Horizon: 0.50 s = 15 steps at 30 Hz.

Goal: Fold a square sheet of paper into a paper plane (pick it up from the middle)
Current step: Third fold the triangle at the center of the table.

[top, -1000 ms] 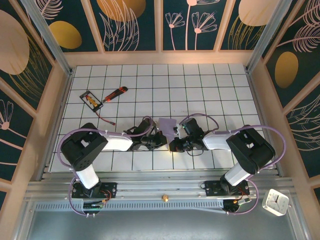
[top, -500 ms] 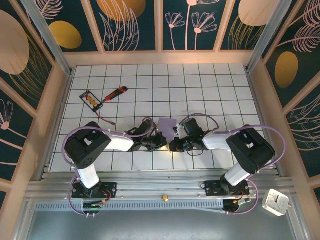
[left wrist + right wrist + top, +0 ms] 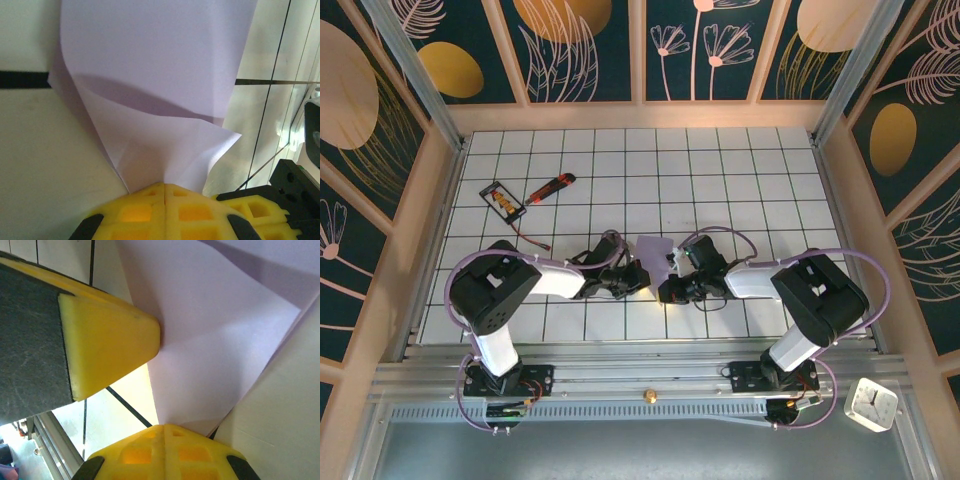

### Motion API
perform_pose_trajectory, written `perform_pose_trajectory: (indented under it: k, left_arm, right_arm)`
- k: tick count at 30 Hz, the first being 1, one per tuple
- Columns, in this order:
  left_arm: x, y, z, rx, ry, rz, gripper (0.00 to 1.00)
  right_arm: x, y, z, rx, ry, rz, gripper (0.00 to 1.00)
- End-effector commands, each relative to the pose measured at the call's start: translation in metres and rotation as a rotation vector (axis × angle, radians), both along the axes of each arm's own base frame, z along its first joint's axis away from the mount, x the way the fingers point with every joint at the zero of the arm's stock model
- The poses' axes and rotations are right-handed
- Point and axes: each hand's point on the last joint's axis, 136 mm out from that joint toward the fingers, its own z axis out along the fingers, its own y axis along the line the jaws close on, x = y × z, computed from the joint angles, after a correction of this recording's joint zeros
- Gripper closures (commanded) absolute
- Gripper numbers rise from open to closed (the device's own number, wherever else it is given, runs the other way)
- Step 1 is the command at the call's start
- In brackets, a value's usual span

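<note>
At counter centre, just ahead of the two arms: square sheet of paper [image 3: 654, 250], pale lavender, unmarked, lying between the two hands.
Sheet, condition: not flat; in the left wrist view [image 3: 160, 75] one layer curls over another, with a shadowed hollow between them, and the near end narrows to a point at the pads.
Sheet, right wrist view: [image 3: 215, 340] pale layers meeting along a crease, the near edge running down into the pads.
Left hand: [image 3: 638, 276] closed; its yellow pads [image 3: 145, 205] meet along one seam, pressing on top of the sheet along its fold.
Right hand: [image 3: 665, 288] closed; its yellow pads [image 3: 140, 452] are pressed together on the sheet's near edge.
Hands, relation: close beside each other, tips facing inward at the sheet's near edge; a yellow finger of the left hand [image 3: 110, 340] touches the sheet just beside the right hand's grip.
Counter: [image 3: 740, 180] white surface with a black grid.
Far left of counter: black-framed card [image 3: 503, 200] and red-orange utility knife [image 3: 551, 187], near each other, well apart from the sheet.
</note>
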Motion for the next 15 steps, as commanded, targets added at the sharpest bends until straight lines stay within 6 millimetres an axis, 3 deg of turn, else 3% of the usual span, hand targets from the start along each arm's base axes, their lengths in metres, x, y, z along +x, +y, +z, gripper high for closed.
perform_pose_trajectory:
  k: [1,15]
  left_arm:
    - [0.015,0.026,-0.025,0.13,0.002,0.052,1.0]
    - [0.046,0.047,-0.03,0.191,-0.026,0.071,1.0]
  right_arm:
    - [-0.039,-0.055,-0.061,-0.294,0.147,-0.015,1.0]
    - [-0.041,-0.057,-0.064,-0.305,0.156,-0.015,1.0]
